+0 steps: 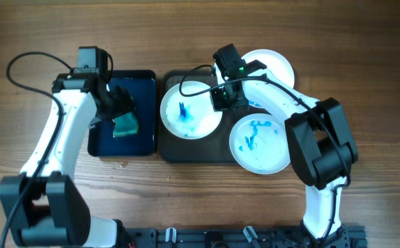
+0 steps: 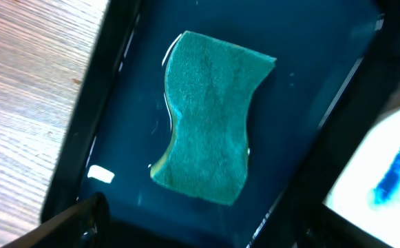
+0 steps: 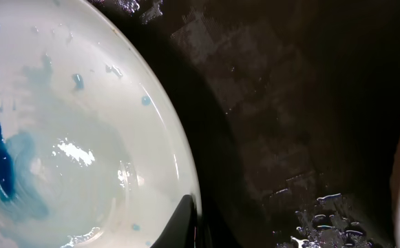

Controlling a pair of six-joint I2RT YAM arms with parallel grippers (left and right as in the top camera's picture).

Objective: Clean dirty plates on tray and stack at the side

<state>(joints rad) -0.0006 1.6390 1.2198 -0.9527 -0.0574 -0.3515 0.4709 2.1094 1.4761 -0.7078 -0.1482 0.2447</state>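
Observation:
A dirty white plate (image 1: 189,110) with blue stains lies at the left of the black tray (image 1: 186,150). It fills the left of the right wrist view (image 3: 62,138). My right gripper (image 1: 224,96) sits on its right rim, and one finger (image 3: 186,220) shows clamped over the edge. A second stained plate (image 1: 258,141) lies at the tray's right. A green sponge (image 1: 125,125) lies in a dark pan of blue water (image 1: 100,143). My left gripper (image 1: 116,105) hovers open just above the sponge (image 2: 210,117), its fingers (image 2: 200,224) apart and empty.
A white plate (image 1: 277,65) rests on the tray's back right, jutting over its back edge. The stained plate's edge shows at the right of the left wrist view (image 2: 385,179). Water drops lie on the tray floor (image 3: 323,220). Cables run over the table at the far left.

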